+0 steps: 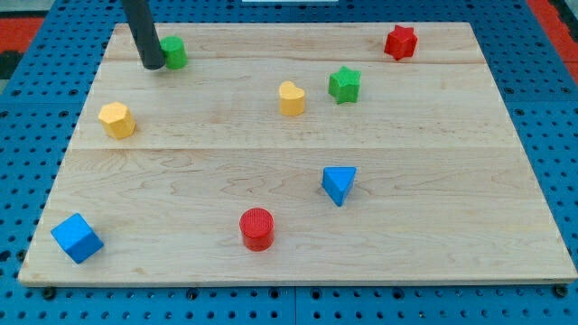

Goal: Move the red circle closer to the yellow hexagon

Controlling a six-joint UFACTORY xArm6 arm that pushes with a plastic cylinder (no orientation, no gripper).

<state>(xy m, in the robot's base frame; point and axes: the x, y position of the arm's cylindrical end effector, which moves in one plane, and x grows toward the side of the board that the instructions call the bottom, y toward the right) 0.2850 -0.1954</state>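
Approach step, no contact with red circle yet. My tip (152,65) at board's top left, touching or just beside green block (174,51), well apart from red circle (256,227). No hand on rig, bare rod, grasps nothing. Red circle near bottom centre; yellow hexagon (116,119) at left edge. Next: bring tip round to circle's lower-right side, push up-left toward hexagon, steering clear of blue cube (76,237)

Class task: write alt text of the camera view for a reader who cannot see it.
My tip touches a green block at the wooden board's top left, far from the red circle near the bottom; the yellow hexagon sits at the left.
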